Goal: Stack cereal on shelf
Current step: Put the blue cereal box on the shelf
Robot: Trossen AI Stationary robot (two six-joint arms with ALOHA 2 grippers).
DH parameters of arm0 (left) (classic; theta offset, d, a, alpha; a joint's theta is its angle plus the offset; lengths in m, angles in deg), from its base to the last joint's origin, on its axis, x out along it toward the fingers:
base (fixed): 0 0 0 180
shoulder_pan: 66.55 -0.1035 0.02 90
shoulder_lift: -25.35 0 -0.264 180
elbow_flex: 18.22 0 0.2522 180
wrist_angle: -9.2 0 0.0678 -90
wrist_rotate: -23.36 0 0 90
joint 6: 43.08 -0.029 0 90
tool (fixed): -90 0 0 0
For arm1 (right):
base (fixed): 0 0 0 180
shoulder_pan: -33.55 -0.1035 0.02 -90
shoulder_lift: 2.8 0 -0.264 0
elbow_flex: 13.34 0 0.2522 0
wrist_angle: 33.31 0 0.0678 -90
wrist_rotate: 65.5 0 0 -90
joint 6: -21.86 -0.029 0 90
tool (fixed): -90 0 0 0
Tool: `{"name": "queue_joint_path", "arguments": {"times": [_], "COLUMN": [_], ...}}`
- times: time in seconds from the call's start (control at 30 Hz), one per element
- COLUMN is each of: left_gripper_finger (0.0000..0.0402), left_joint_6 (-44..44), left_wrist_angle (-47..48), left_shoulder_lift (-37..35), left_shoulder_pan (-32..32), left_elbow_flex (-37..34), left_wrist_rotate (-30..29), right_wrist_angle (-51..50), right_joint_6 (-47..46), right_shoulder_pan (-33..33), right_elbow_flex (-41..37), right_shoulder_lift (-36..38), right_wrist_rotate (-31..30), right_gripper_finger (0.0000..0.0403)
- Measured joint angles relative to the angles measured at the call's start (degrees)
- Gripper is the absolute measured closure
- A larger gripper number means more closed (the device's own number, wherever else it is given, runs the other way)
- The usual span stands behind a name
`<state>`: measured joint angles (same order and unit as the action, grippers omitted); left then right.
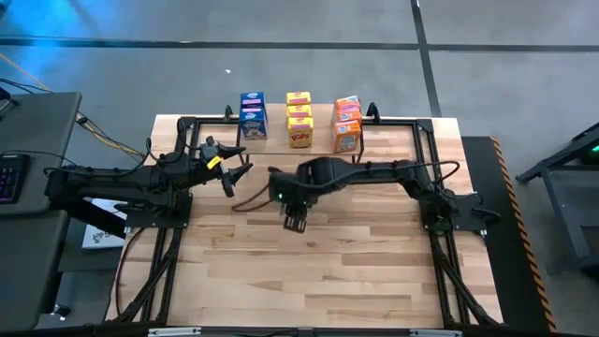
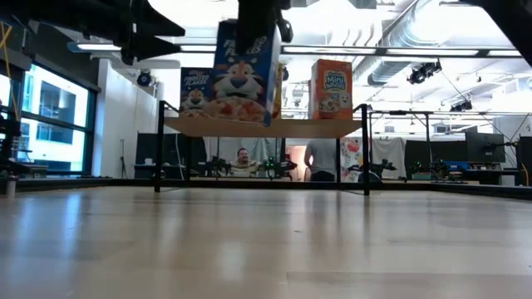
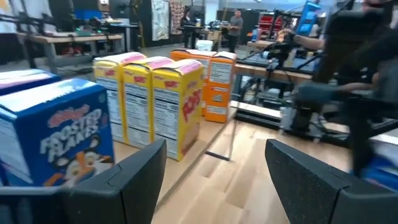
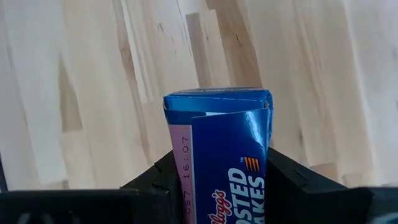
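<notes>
The shelf (image 1: 277,134) stands along the table's far edge. On its top stand two blue cereal boxes (image 1: 253,113), three yellow ones (image 1: 299,119) and three orange ones (image 1: 347,124). My right gripper (image 1: 296,222) is over the table's middle, pointing down, shut on a third blue box (image 2: 246,75); in the high view the arm hides that box. My left gripper (image 1: 241,161) is open, just in front of the shelf's left part. Its wrist view looks past its fingers (image 3: 143,177) at the blue (image 3: 59,140), yellow (image 3: 158,102) and orange (image 3: 214,84) boxes. My right gripper pinches the blue Frosted Flakes box between its two fingers (image 4: 155,183), on opposite sides of the box's upper part (image 4: 221,186). It comes from above, pointing down. The box hangs below the fingers, lifted clear of the table and slightly tilted, with its lower end (image 4: 217,102) free.
Black frame rails (image 1: 426,168) run around the tabletop. The shelf's thin black legs (image 2: 157,148) stand at its ends. Bare wood (image 1: 318,271) lies toward the table's near edge. Beyond the table the low view shows a person (image 2: 320,159) and workbenches.
</notes>
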<state>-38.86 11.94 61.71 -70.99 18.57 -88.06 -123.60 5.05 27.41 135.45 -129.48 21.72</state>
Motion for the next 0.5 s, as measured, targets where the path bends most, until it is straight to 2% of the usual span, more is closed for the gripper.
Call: {"name": "queue_joint_path", "arguments": {"times": [0.23,0.5], "left_gripper_finger": [0.0137,0.0137], "left_joint_6": [1.09,4.03], "left_wrist_angle": [-0.07,-0.06], "left_shoulder_lift": [0.0,0.0], "left_shoulder_pan": [0.0,-0.04], "left_elbow_flex": [0.0,0.0], "left_wrist_rotate": [4.49,4.4], "right_wrist_angle": [-2.14,-1.95], "right_joint_6": [6.54,10.92], "right_shoulder_pan": [2.13,2.11], "right_elbow_flex": [0.0,0.0], "right_shoulder_lift": [0.04,0.59], "right_wrist_rotate": [2.87,4.66], "right_gripper_finger": [0.0268,0.0268]}}
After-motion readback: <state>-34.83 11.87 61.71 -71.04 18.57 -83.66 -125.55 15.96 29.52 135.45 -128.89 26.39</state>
